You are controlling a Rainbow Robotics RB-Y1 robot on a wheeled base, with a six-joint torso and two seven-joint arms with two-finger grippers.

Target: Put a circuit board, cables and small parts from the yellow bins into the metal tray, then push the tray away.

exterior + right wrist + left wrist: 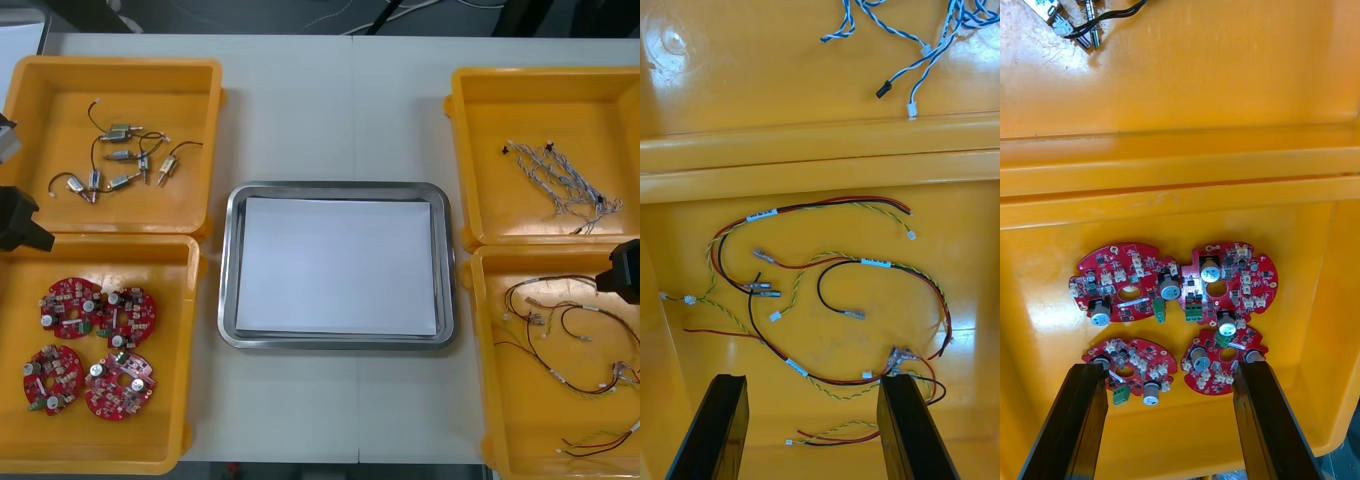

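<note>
1. Tray: I see it at the table's centre, between the left and right bins, white inside.
2. Left gripper: its fingers are spread with nothing between them. It hangs over the near-left bin, by the table's left edge.
3. Boards: four round red ones lie in a two-by-two cluster on that bin's floor. Two of them sit just past the left fingertips.
4. Small metal parts: these lie scattered in the far-left bin, trailing thin black leads.
5. Right gripper: its fingers are spread and grip nothing. It hangs over the near-right bin, at the table's right edge.
6. Red, yellow and black cables: these lie loosely tangled across the near-right bin's floor, beyond the right fingertips.
7. Blue-white cables: I see one bundle in the far-right bin.
</note>
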